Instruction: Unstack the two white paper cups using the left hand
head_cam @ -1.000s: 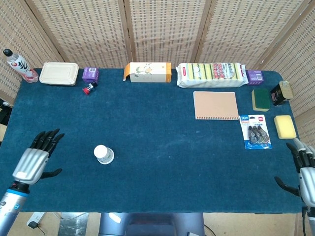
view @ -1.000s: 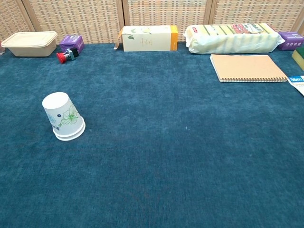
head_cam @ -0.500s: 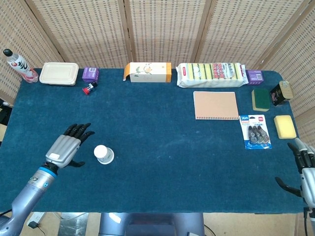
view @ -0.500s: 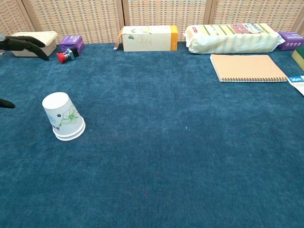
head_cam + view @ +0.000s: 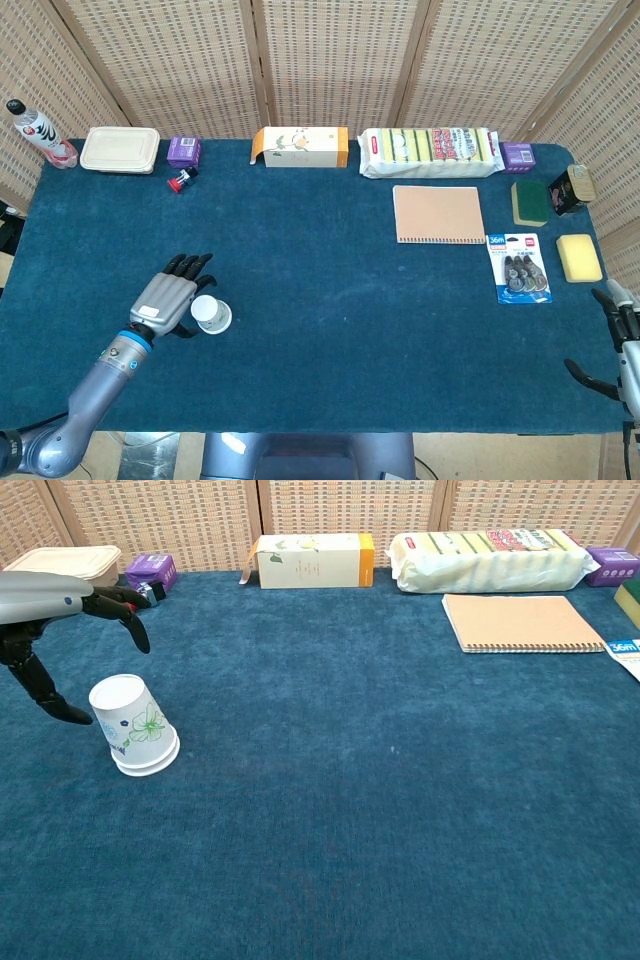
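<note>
table, one, blue cloth: left hand is now brought in from the near-left edge to just left of the cup stack, fingers spread, nothing held; grasp judged imminent. right hand, one, near right, empty, fingers apart. notebook, one. paper cups, one inverted stack, near left, unseparated.

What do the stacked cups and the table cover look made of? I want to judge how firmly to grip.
The stacked cups look like thin matte paper: white walls with a printed green flower and rolled rims. The table cover looks like dark blue short-pile fabric, going by its fuzzy, mottled surface. The left hand hovers open beside the cups.
</note>
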